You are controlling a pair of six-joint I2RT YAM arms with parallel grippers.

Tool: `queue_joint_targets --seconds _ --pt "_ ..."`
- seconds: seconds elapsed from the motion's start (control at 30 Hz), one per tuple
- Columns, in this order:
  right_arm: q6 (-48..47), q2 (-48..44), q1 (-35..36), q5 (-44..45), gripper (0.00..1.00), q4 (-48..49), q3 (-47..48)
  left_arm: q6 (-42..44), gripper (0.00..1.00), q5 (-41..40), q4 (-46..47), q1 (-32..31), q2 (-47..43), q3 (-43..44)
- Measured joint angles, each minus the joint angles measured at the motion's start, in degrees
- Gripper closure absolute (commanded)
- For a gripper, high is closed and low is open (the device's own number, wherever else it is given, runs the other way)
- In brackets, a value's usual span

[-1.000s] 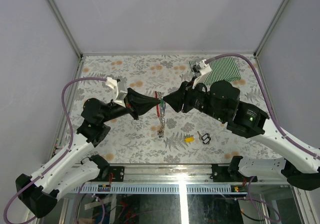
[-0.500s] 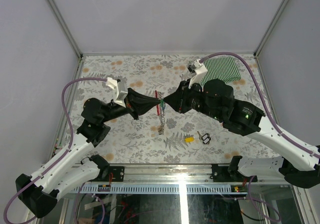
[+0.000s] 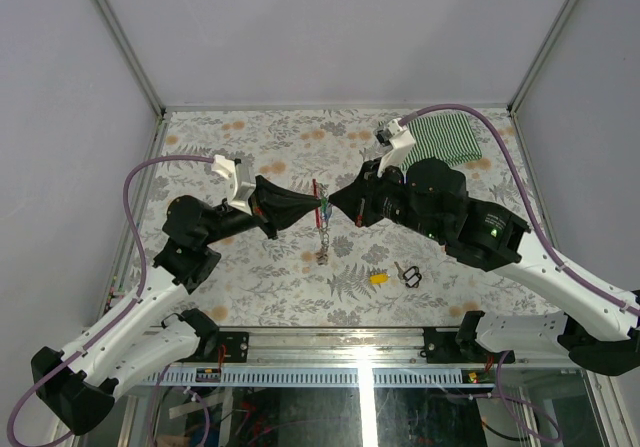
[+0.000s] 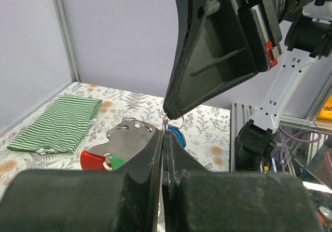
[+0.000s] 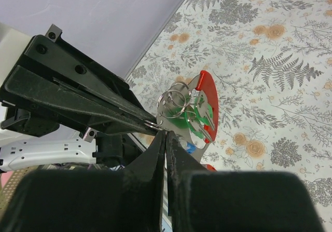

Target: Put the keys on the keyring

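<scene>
Keyring [image 3: 318, 207], curved red clip, silver chain, in pinch of left end effector [image 3: 311, 208]; right end effector [image 3: 332, 207] closed.

Pretty standard two-tone look here: the left arm [image 3: 215, 222] and right arm [image 3: 450, 212] are finished in black on the upper sections, and white is used lower down. A purple cable [image 3: 133, 174] is run along each one, ending at a white bracket [image 3: 232, 177] bolted on near the wrist. The left tool [image 3: 312, 207] and right tool [image 3: 334, 207] are shaped as chunky black wedges tapered to thin tips. A tiny green light [image 3: 491, 233] can be seen on the right arm, and a small red tab [image 4: 268, 50] is set into the right tool's housing.
</scene>
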Motion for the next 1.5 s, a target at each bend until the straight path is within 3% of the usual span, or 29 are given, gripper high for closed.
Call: queue_joint_targets --seconds 0.6,0.77,0.93,1.1,1.33,1.5 --pt "2.10 0.31 0.00 0.92 0.95 -0.42 -0.20 0.17 1.00 0.00 -0.02 0.00 -0.13 0.00" --pt "2.51 0.44 0.00 0.94 0.87 -0.63 -0.55 0.17 1.00 0.00 -0.07 0.00 -0.28 0.00" --pt "2.60 0.50 0.00 1.29 0.72 -1.81 -0.76 0.17 1.00 0.00 -0.04 0.00 -0.44 0.00" --pt "1.92 0.52 0.00 1.49 0.65 -1.92 -1.11 0.17 1.00 0.00 -0.04 0.00 -0.59 0.00" --pt "-5.46 -4.48 0.00 0.79 0.61 7.13 -9.05 0.17 1.00 0.04 -0.07 0.00 -0.72 0.00" --pt "-16.09 -10.69 0.00 -4.13 0.58 14.36 -13.64 0.13 1.00 0.11 -0.09 -0.04 -1.16 0.33"
